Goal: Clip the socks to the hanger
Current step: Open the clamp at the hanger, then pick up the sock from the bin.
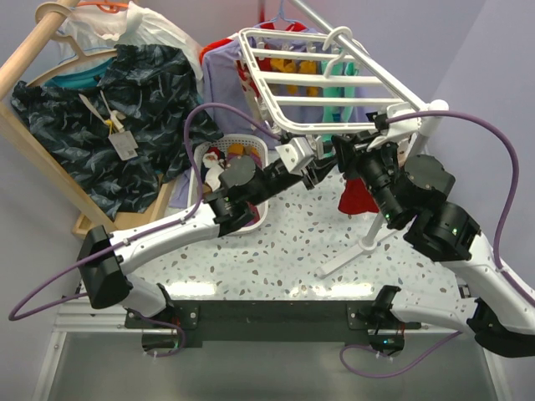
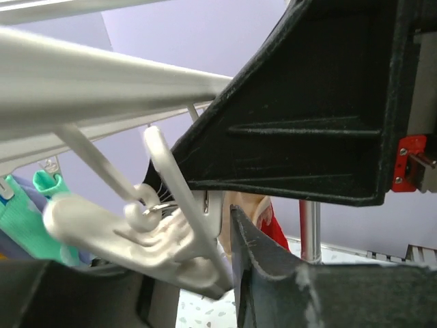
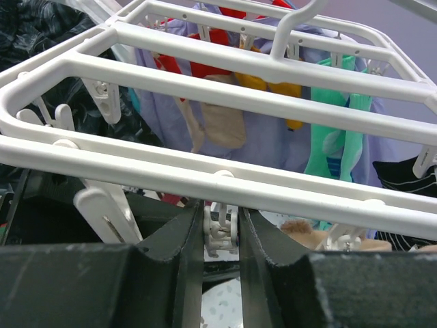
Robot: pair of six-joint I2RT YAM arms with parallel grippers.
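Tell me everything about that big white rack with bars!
It is a white plastic grid hanger: a rectangular frame crossed by parallel bars, with a hook on top. It hangs above the speckled table. Under it dangle small white clips, and colourful socks hang from some. The left arm's jaws pinch one clip; the right arm's jaws hold another.

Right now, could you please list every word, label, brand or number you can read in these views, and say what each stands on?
No text can be read in any view.
Hang tag on the dark patterned shirt: too small to read, if it is printed at all.
Hanger and clip, seen up close: no markings visible.
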